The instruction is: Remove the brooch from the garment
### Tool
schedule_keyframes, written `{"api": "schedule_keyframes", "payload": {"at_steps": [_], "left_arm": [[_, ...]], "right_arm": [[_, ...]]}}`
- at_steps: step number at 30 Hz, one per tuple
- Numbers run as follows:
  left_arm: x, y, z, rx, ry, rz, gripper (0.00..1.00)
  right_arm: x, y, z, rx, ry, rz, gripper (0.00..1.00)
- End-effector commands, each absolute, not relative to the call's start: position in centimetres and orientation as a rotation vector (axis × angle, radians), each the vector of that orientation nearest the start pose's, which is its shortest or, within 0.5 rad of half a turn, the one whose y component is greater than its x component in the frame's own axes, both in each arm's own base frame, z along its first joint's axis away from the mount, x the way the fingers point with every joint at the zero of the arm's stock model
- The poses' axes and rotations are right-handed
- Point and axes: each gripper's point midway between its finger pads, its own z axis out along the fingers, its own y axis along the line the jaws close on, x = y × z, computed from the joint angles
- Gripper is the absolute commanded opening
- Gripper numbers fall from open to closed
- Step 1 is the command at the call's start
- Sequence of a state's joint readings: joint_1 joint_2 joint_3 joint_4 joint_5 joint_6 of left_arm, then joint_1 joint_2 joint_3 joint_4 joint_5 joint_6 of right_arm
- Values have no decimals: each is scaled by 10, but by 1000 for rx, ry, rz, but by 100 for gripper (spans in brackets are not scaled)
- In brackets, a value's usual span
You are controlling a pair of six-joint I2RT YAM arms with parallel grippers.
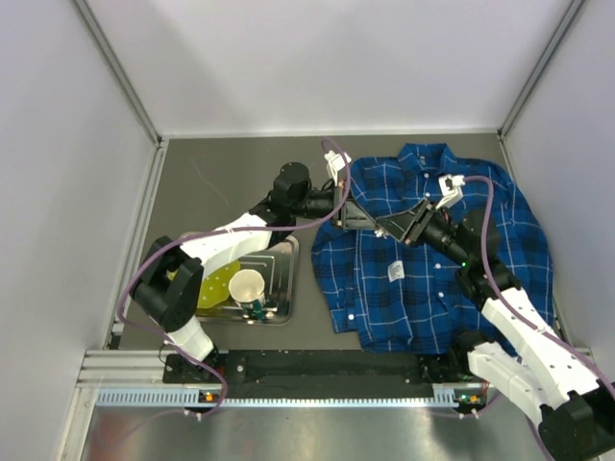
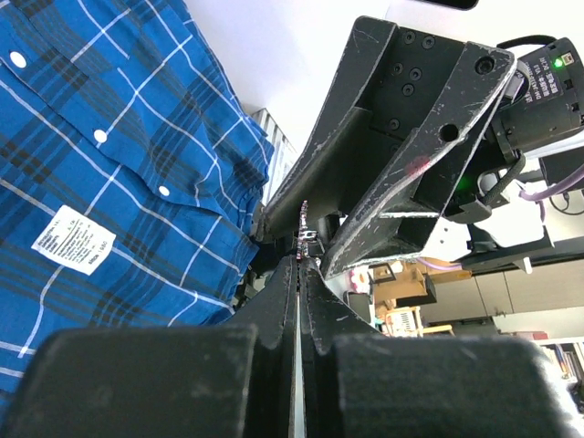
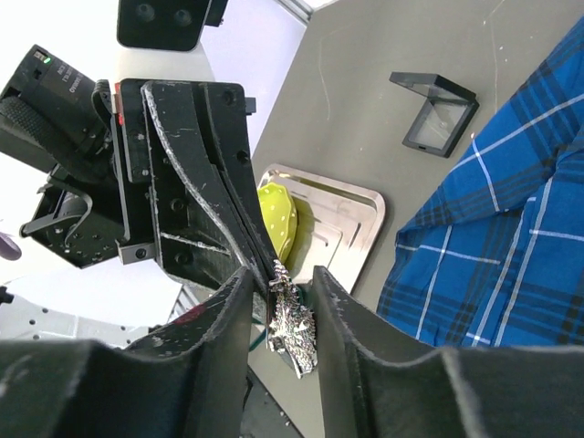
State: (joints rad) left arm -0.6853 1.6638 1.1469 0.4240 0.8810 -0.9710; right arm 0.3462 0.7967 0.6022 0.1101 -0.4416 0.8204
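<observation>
My right gripper (image 3: 280,274), narrowly parted, is flanking the brooch (image 3: 292,333); left gripper (image 2: 299,265) is clamping its edge. I'm judging it light, fragile: edge-holds only.

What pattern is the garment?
The garment is blue plaid with thin white and dark lines, clearest in the left wrist view.
</observation>
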Motion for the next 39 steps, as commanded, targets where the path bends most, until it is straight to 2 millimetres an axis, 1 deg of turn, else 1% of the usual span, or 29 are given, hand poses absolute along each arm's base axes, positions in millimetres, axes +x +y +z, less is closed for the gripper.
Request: {"api": "schedule_keyframes", "payload": {"at_steps": [1, 4, 5, 8, 9, 10, 11, 12, 13, 14, 15, 17, 18, 19, 24, 25, 27, 39], "left_arm": [[231, -402, 303, 634, 1855, -1876, 0], [227, -401, 303, 670, 1845, -1884, 0], [225, -401, 304, 680, 1839, -1886, 0], [219, -399, 305, 732, 1830, -1917, 0], [218, -399, 306, 746, 1830, -1925, 0], [213, -398, 306, 781, 1830, -1946, 0], [210, -398, 306, 796, 1831, -1963, 0], [208, -398, 309, 824, 1804, -1977, 0], [202, -395, 310, 869, 1793, -2007, 0], [200, -394, 312, 875, 1792, -2027, 0], [198, -393, 311, 891, 1785, -2039, 0], [197, -392, 313, 905, 1772, -2048, 0], [197, -392, 314, 909, 1767, -2048, 0], [197, -392, 314, 910, 1767, -2047, 0], [199, -394, 314, 906, 1767, -2049, 0], [200, -394, 314, 901, 1770, -2049, 0], [201, -395, 315, 903, 1765, -2048, 0], [204, -391, 312, 898, 1788, -2027, 0]], "right_arm": [[246, 205, 269, 28, 1830, 1224, 34], [246, 205, 267, 16, 1844, 1210, 39], [245, 204, 268, 12, 1843, 1210, 45], [246, 201, 272, -9, 1838, 1206, 50], [243, 200, 271, -32, 1846, 1219, 52], [241, 200, 275, -50, 1840, 1230, 55], [244, 194, 277, -52, 1835, 1229, 56], [234, 198, 281, -125, 1837, 1285, 56], [233, 196, 287, -148, 1827, 1301, 56], [235, 192, 289, -155, 1823, 1304, 57], [228, 194, 292, -208, 1821, 1341, 57], [223, 197, 296, -259, 1818, 1374, 57], [216, 200, 297, -306, 1823, 1415, 57], [214, 201, 298, -318, 1822, 1426, 54], [203, 203, 299, -378, 1799, 1456, 50], [202, 203, 298, -385, 1799, 1465, 48], [201, 203, 297, -389, 1797, 1465, 46], [199, 201, 298, -359, 1793, 1469, 50]]}}
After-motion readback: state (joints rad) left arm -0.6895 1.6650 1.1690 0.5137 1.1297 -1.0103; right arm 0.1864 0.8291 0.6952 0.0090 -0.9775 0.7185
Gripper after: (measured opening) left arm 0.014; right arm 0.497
